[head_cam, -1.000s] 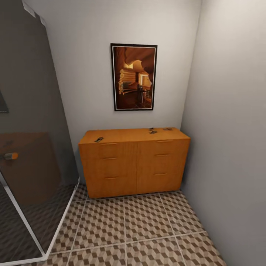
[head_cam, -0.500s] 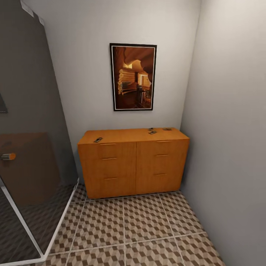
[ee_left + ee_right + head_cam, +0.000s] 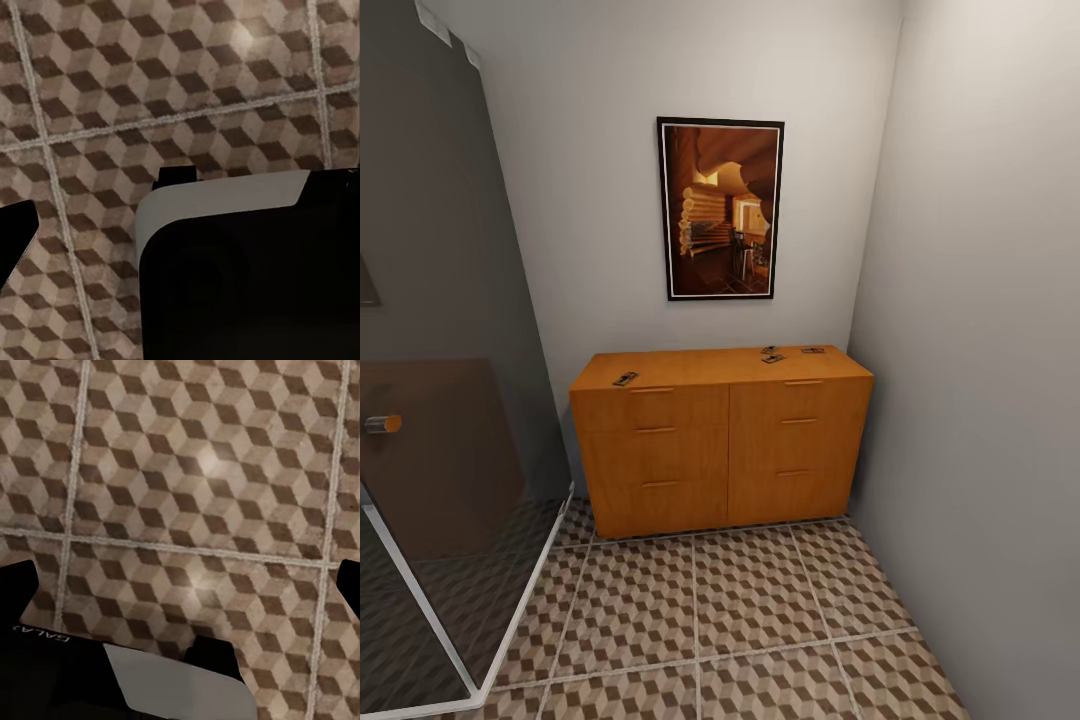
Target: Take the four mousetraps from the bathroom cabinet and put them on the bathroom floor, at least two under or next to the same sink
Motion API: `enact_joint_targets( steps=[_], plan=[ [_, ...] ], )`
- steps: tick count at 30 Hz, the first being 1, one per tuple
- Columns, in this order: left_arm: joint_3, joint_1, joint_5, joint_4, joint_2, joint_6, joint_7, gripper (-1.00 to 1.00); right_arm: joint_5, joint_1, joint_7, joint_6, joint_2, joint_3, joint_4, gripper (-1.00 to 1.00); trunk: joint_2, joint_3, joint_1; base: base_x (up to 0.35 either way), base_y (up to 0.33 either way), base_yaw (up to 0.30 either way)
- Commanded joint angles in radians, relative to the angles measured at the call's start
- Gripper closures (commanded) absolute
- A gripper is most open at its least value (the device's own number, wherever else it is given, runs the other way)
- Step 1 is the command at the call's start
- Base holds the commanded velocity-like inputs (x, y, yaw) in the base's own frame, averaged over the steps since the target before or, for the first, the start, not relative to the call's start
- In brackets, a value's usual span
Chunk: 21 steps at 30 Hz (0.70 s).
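The cabinet (image 3: 720,440) is standing against the far wall at twelve o'clock, below a framed picture (image 3: 721,208); the mousetraps are lying on its top, one (image 3: 625,379) near the left front, three (image 3: 772,355) clustered at the right rear; the bathroom floor (image 3: 740,620) is spreading before it; whether either pincer is apart or together I cannot tell.

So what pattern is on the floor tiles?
Little brown, beige and white cubes on the bathroom floor, with pale grout lines. The right wrist view shows it best.

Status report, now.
Jaws: cannot tell, wrist views over cube-patterned tile floor. Small tan mousetraps lie atop orange-brown wooden cabinet ahead. Glass shower screen at left.
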Motion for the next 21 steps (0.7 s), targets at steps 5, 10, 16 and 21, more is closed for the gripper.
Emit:
enact_joint_targets(
  steps=[5, 10, 16, 21],
  plan=[
    [-0.005, -0.001, -0.002, -0.115, 0.0, 0.013, 0.002, -1.0, 0.007, -0.001, -0.005, -0.04, 0.0, 0.001, -0.031, -1.0, -0.001, -0.001, 0.0, 0.0, 0.0, 0.0],
    [-0.004, -0.001, -0.004, -0.383, -0.012, 0.216, 0.001, -1.0, 0.009, -0.001, -0.012, -0.074, -0.003, 0.0, -0.153, -1.0, -0.001, -0.001, 0.0, 0.0, 0.0, 0.0],
    [-0.004, -0.001, -0.005, -0.657, -0.03, 0.43, -0.001, -1.0, 0.01, -0.001, -0.015, -0.075, -0.006, 0.0, -0.289, -1.0, -0.001, -0.001, 0.0, 0.0, 0.0, 0.0],
    [-0.004, -0.006, -0.005, -0.873, -0.038, 0.547, -0.002, -1.0, 0.011, -0.001, -0.03, -0.067, -0.007, -0.001, -0.445, -1.0, -0.001, -0.001, 0.0, 0.0, 0.0, 0.0]
  ],
)
